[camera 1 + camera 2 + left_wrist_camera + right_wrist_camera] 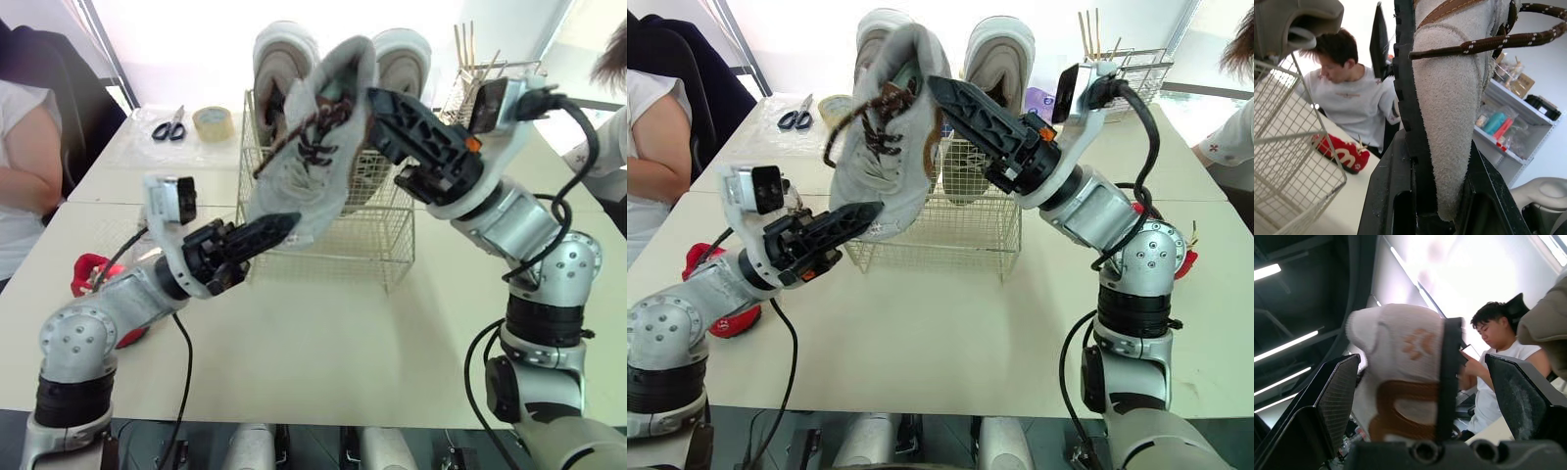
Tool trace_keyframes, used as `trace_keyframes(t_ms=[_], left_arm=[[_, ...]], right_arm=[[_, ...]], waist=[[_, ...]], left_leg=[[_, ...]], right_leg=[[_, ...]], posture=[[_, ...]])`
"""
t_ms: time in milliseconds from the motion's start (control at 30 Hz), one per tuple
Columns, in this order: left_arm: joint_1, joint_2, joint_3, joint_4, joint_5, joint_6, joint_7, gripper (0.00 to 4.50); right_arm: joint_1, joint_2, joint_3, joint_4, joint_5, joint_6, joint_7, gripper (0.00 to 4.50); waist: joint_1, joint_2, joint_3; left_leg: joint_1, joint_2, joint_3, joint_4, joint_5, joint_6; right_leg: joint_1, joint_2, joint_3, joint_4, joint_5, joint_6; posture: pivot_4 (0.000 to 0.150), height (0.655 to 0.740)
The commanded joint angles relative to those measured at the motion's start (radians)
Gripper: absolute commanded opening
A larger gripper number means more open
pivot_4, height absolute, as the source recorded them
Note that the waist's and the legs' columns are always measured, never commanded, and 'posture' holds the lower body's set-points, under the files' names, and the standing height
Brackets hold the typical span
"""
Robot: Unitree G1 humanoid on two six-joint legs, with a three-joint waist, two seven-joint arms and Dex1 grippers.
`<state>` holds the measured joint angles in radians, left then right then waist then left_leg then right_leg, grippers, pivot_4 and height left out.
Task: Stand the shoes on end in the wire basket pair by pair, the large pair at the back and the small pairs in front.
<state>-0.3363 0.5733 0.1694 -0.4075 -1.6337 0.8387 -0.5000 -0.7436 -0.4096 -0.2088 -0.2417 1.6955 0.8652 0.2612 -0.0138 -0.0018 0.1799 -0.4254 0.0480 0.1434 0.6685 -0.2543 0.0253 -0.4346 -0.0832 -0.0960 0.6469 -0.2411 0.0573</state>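
Observation:
A grey suede shoe (pixel 313 157) with brown laces hangs in the air in front of the wire basket (pixel 323 240), toe down and heel up. My left gripper (pixel 279 227) is shut on its toe end, and the left wrist view shows the suede (pixel 1449 122) pinched between the fingers. My right gripper (pixel 382 108) is open around the heel (pixel 1400 367), its pads standing off on both sides. Two large pale shoes (pixel 282 59) (pixel 404 49) stand on end at the back of the basket. A small red shoe (pixel 93 274) lies by my left arm.
Scissors (pixel 168 125) and a tape roll (pixel 213 122) lie behind the basket on the left. A second wire rack (pixel 480 83) with sticks stands at the back right. Another red shoe (pixel 1185 259) lies right of my right arm. People sit at the left (pixel 24 166) and right (pixel 612 127).

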Motion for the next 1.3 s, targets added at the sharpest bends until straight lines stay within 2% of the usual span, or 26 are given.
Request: trace_keyframes(t_ms=[33,200,233,300,433,500,533,667,733,767,833,1033,1133,1300], left_arm=[[-0.024,-0.013,-0.002,0.003,0.018,-0.006,-0.006,0.34],[-0.024,-0.010,0.002,-0.007,0.028,0.013,-0.028,0.34],[-0.022,-0.008,0.003,-0.009,0.030,0.016,-0.031,0.34],[-0.020,-0.008,0.008,-0.011,0.029,0.020,-0.033,0.34],[-0.016,-0.010,0.016,-0.011,0.032,0.023,-0.033,0.34],[-0.014,-0.011,0.016,-0.010,0.042,0.023,-0.034,0.34],[-0.010,-0.010,0.010,-0.012,0.063,0.023,-0.038,0.34],[0.011,-0.005,-0.015,-0.011,0.112,0.044,-0.048,0.34],[0.020,0.020,-0.007,-0.023,0.134,0.051,-0.065,1.39],[0.023,0.028,-0.004,-0.027,0.144,0.051,-0.070,1.57],[0.044,0.092,0.017,-0.051,0.185,0.064,-0.106,2.43],[0.079,0.317,0.168,-0.135,0.151,0.099,-0.124,2.43],[0.122,0.381,0.237,-0.175,0.117,0.108,-0.091,2.43],[0.207,0.428,0.331,-0.221,-0.021,0.096,0.004,2.43]], right_arm=[[-0.008,0.006,-0.010,-0.049,0.045,-0.016,0.005,4.43],[0.020,-0.018,-0.003,-0.064,0.022,-0.001,0.034,4.43],[0.025,-0.026,0.000,-0.065,0.010,0.003,0.041,4.22],[0.029,-0.044,0.004,-0.063,-0.016,0.011,0.057,3.66],[0.019,-0.079,0.009,-0.047,-0.076,0.014,0.108,1.79],[0.010,-0.095,0.011,-0.042,-0.114,0.013,0.147,0.98],[0.003,-0.105,0.008,-0.038,-0.121,0.017,0.178,0.71],[-0.054,-0.147,-0.018,0.008,-0.150,0.018,0.280,0.71],[-0.113,-0.184,-0.016,0.063,-0.226,0.004,0.358,0.68],[-0.132,-0.195,-0.014,0.082,-0.252,0.000,0.384,0.68],[-0.200,-0.231,0.014,0.160,-0.376,-0.053,0.485,0.68],[-0.402,-0.310,0.119,0.473,-0.751,-0.283,0.818,0.68],[-0.448,-0.298,0.153,0.586,-0.877,-0.383,0.922,0.68],[-0.460,-0.270,0.186,0.726,-1.028,-0.514,1.034,0.68]], waist=[[0.001,0.000,0.000],[0.000,0.000,0.000],[0.000,0.000,0.000],[0.000,0.000,0.000],[0.000,0.000,0.000],[0.000,0.000,0.000],[0.000,0.000,0.000],[0.000,0.000,0.000],[-0.001,0.000,0.000],[-0.001,0.000,0.000],[0.000,0.000,0.000],[-0.001,0.000,0.001],[-0.003,0.000,0.001],[-0.004,0.000,0.002]], left_leg=[[0.000,0.000,0.000,0.000,0.000,0.000],[0.000,0.000,0.000,0.000,0.000,0.000],[0.000,0.000,0.000,0.000,0.000,0.000],[0.000,0.000,0.000,0.000,0.000,0.000],[0.000,0.000,0.000,0.000,0.000,0.000],[0.000,0.000,0.000,0.000,0.000,0.000],[0.000,0.000,0.000,0.000,0.000,0.000],[0.000,0.000,0.000,0.000,0.000,0.001],[0.000,0.000,0.000,0.000,0.000,0.001],[0.000,0.000,0.000,-0.001,0.000,0.001],[0.000,0.000,0.000,-0.001,0.000,0.001],[-0.002,0.001,0.001,-0.002,0.000,0.000],[-0.002,0.001,0.001,-0.003,0.000,0.000],[-0.002,0.000,0.002,-0.003,0.002,-0.005]], right_leg=[[0.000,0.000,0.000,0.000,0.000,0.000],[0.000,0.000,0.000,0.000,0.000,0.000],[0.000,0.000,0.000,0.000,0.000,0.000],[0.000,0.000,0.000,0.000,0.000,0.000],[0.000,0.000,0.000,0.000,0.000,0.000],[0.000,0.000,0.000,0.000,0.000,0.000],[0.000,0.000,0.000,0.000,0.000,0.000],[0.000,0.000,0.000,-0.001,0.000,0.000],[0.000,0.000,0.000,-0.001,0.000,0.000],[-0.001,0.000,0.000,-0.001,0.000,0.000],[-0.001,0.000,0.000,-0.001,0.000,0.000],[-0.004,0.001,0.000,-0.002,0.000,-0.001],[-0.003,0.000,0.000,-0.003,0.000,-0.001],[-0.004,-0.004,0.000,-0.003,0.000,-0.001]], posture=[[0.150,0.7352],[0.150,0.7352],[0.150,0.7352],[0.150,0.7352],[0.150,0.7352],[0.150,0.7352],[0.150,0.7352],[0.150,0.7352],[0.150,0.7352],[0.150,0.7352],[0.150,0.7352],[0.150,0.7352],[0.150,0.7352],[0.150,0.7352]])
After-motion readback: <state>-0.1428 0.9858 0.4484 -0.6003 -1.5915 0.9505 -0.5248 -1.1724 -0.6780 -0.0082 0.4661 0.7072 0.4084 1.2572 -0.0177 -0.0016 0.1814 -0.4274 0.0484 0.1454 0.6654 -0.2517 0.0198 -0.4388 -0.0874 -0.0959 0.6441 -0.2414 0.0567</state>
